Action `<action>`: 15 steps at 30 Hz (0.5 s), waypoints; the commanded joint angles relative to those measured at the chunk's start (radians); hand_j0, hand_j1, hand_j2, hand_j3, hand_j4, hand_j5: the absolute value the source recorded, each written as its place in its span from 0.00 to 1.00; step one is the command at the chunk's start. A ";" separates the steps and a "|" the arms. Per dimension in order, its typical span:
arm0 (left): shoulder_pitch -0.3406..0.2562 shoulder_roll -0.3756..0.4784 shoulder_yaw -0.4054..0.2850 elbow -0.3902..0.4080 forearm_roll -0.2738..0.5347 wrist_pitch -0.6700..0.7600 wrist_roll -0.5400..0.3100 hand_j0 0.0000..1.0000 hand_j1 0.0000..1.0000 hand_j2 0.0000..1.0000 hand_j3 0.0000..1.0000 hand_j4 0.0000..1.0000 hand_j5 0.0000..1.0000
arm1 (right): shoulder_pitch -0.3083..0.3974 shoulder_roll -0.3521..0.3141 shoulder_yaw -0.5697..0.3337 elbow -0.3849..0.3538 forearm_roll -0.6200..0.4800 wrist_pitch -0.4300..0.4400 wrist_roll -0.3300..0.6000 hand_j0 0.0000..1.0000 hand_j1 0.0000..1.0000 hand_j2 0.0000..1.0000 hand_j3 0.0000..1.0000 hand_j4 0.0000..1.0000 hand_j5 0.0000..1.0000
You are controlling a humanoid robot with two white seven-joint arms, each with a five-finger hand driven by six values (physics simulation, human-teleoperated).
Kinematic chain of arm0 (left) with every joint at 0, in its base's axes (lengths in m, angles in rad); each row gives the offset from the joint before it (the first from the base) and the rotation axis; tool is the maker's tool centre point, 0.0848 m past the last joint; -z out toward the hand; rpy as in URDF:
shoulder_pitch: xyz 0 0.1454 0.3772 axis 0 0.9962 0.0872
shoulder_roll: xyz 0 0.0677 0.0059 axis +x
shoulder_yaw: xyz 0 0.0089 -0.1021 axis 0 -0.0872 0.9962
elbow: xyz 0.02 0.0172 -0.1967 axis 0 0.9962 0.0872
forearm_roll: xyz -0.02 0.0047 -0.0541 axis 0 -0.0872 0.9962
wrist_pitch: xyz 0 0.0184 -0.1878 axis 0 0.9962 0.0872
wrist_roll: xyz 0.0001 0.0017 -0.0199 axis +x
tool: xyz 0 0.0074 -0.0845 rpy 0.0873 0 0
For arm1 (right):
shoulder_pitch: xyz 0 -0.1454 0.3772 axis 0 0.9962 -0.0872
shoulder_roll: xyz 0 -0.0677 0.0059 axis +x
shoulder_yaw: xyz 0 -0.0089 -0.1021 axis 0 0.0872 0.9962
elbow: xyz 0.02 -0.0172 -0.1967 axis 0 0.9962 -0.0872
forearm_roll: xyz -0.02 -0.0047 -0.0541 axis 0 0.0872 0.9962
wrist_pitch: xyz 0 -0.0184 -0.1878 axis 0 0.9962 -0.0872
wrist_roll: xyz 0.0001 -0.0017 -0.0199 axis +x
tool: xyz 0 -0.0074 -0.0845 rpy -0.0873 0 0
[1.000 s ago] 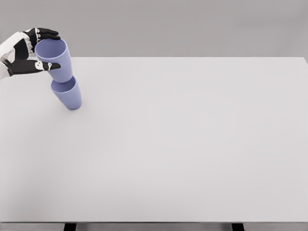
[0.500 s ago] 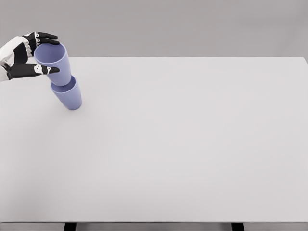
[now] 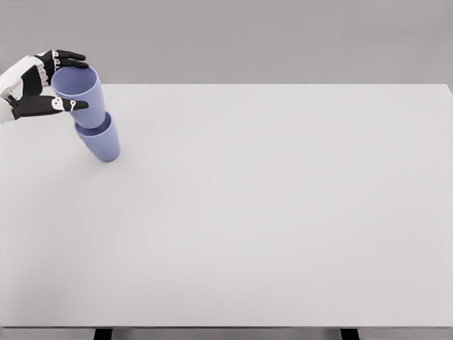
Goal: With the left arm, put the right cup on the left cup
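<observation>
Two light purple cups stand near the table's far left. The upper cup [image 3: 85, 99] sits nested in the lower cup [image 3: 103, 145], and the stack leans a little to the left. My left hand [image 3: 81, 81] comes in from the upper left edge and is closed around the upper cup near its rim. Its thumb [image 3: 69, 105] lies across the front of the cup, and the black fingers [image 3: 65, 57] curl behind the rim. The right arm is out of view.
The white table [image 3: 269, 212] stretches wide to the right and toward the front edge. A plain grey wall lies behind it. Dark table legs show at the bottom edge.
The upper cup has sunk lower into the lower cup, and my left hand came down with it, keeping the same hold.
</observation>
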State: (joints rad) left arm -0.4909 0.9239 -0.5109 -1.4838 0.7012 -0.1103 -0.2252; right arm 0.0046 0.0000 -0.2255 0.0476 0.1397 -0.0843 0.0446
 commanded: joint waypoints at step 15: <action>0.015 -0.008 0.002 0.017 0.001 0.001 0.000 0.71 0.71 0.71 0.71 0.71 0.71 | 0.000 0.000 0.000 0.000 0.000 0.000 0.000 1.00 1.00 1.00 1.00 1.00 1.00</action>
State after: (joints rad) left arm -0.4755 0.9161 -0.5094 -1.4663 0.6985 -0.1093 -0.2253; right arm 0.0046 0.0000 -0.2255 0.0476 0.1397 -0.0843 0.0444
